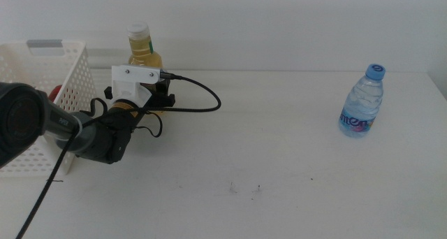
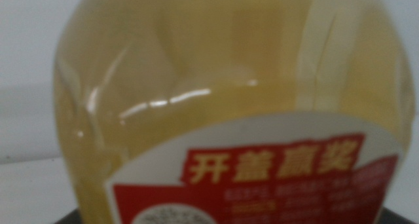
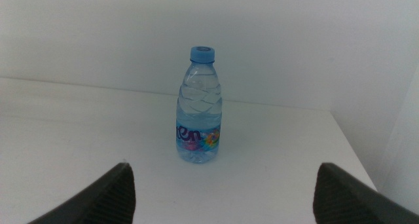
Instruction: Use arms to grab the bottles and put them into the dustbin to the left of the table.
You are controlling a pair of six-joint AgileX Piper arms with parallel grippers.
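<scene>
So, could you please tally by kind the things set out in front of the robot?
Bottles: 2, the yellow-liquid bottle and the water bottle.
Baskets: 1, the white basket.
Mostly hidden red item behind the basket's wall, kind unclear: 1.
Total: 4.

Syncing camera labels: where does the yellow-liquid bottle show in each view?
Middle view: yellow-liquid bottle upright at the far left of the table, beside the dustbin, partly hidden behind the left pincer.
Left wrist view: it fills the picture, its red and white label low in the picture.
Right wrist view: not in it; only the water bottle stands ahead of the open right pincer.
Shared landmark: the white table.
</scene>
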